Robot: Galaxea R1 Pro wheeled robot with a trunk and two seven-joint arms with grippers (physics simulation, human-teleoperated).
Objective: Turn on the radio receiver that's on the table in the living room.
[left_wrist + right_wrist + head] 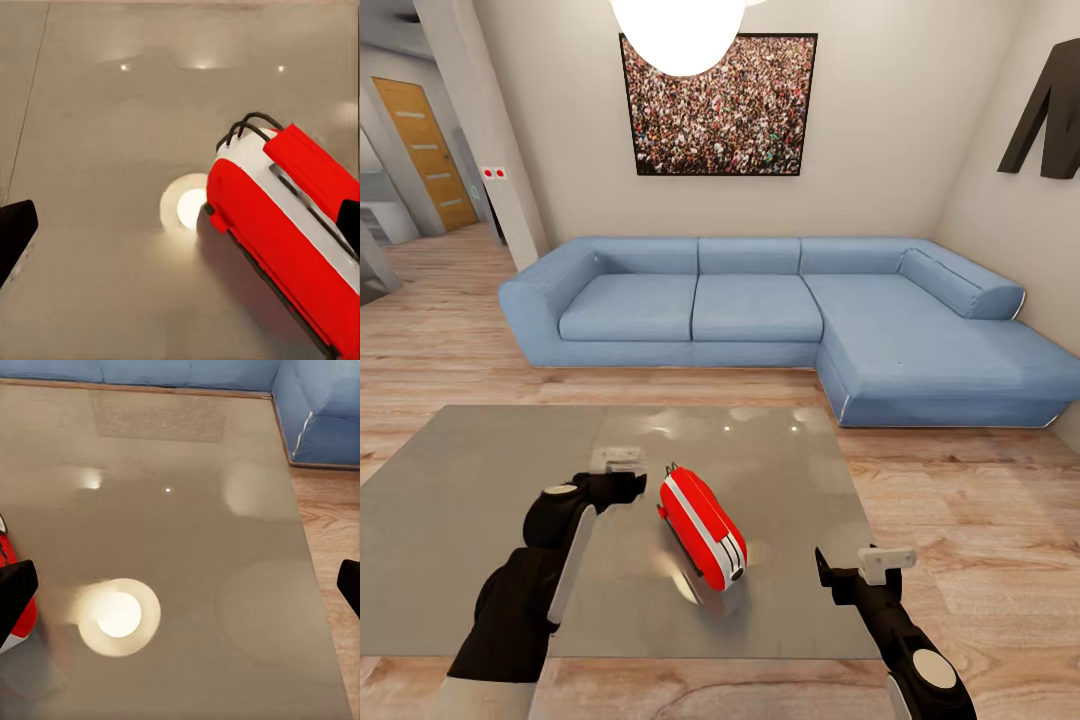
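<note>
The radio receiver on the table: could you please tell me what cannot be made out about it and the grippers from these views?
- Radio receiver: its dial face turns toward the head camera but is small; any switch is too small to see.
- Left wrist view: the radio is cut off by the frame edge, dial unseen.
- Right wrist view: just a red sliver, partly behind a fingertip.
- Left gripper and right gripper: finger spacing unclear from the head view.

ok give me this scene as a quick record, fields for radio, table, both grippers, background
radio receiver: red and white, lying on the table, dial end toward the robot
table: glossy grey top, reflecting a lamp
left gripper: open, over the table just left of the radio, holding nothing
right gripper: open, over the table's right part, apart from the radio
sofa: blue corner sofa behind the table
picture: crowd photo on the wall
floor: light wood
</note>
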